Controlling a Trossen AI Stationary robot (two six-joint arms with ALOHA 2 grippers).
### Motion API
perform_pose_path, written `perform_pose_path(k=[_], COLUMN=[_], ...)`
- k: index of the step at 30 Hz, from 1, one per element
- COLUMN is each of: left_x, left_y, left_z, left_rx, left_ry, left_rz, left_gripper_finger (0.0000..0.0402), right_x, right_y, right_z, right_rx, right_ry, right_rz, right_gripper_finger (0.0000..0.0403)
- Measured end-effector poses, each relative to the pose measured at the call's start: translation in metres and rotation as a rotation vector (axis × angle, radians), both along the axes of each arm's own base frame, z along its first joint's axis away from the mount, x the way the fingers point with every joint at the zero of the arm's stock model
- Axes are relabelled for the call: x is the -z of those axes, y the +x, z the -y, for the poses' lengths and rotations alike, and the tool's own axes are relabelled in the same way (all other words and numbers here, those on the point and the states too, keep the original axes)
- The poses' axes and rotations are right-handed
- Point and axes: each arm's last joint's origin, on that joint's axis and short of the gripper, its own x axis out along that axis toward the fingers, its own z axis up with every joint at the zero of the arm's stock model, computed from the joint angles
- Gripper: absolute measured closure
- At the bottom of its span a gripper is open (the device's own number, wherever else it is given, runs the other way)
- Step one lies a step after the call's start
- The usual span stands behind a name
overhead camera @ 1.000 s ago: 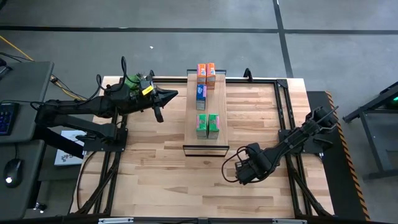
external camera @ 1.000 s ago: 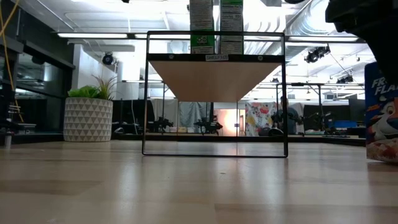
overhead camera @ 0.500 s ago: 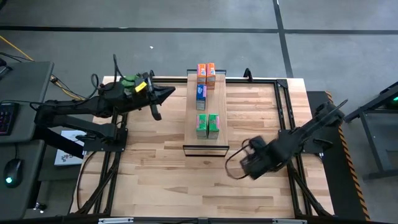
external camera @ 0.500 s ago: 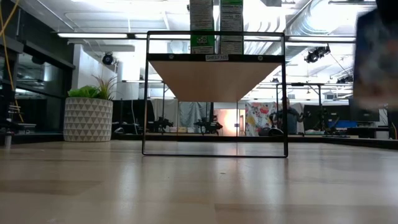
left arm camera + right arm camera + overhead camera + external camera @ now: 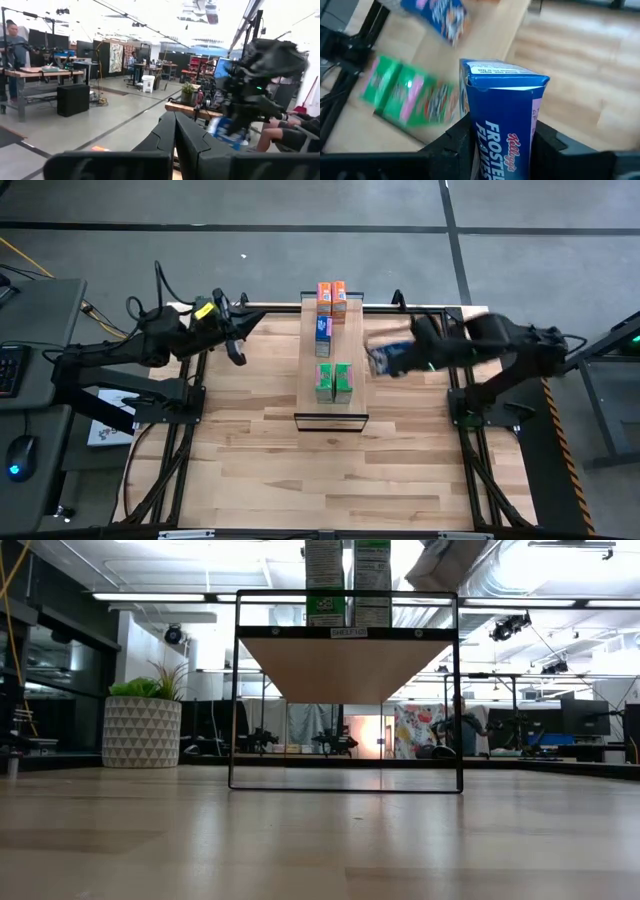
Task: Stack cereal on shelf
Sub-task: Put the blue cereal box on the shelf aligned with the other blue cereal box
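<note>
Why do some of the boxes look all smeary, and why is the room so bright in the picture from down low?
Right wrist view: the held blue box is sharp, but the green boxes and the shelf smear, as from motion. High view: the right gripper blurs too. Low view: ceiling lights glare behind, so the plant pot looks dim.

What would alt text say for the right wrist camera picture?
The right gripper holds a blue cereal box between its dark fingers. Beyond it, two green boxes and another blue box stand on the light-wood shelf.
</note>
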Motion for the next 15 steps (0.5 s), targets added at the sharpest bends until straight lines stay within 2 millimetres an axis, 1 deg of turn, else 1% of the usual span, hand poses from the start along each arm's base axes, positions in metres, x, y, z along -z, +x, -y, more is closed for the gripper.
perform_pose_path(k=[3, 8, 12, 15], left_x=[-0.001, 0.0, 0.0, 0.0], left_y=[-0.001, -0.001, -0.001, -0.001], left_z=[0.0, 0.0, 0.0, 0.0], left_rx=[0.0, 0.005, 0.008, 0.009], left_ry=[0.001, 0.0, 0.001, 0.001], left_rz=[0.003, 0.003, 0.002, 0.003], left_gripper_finger=[0.0401, 0.0401, 0.0401, 0.0402], right_x=[-0.006, -0.007, 0.006, 0.014], right_y=[0.02, 0.057, 0.086, 0.101], right_z=[0.026, 0.065, 0.088, 0.099], right_rx=[-0.022, -0.055, -0.096, -0.103], right_ry=[-0.064, -0.141, -0.147, -0.137], right_rz=[-0.049, -0.139, -0.222, -0.242], right_gripper_finger=[0.0274, 0.0274, 0.0274, 0.0274])
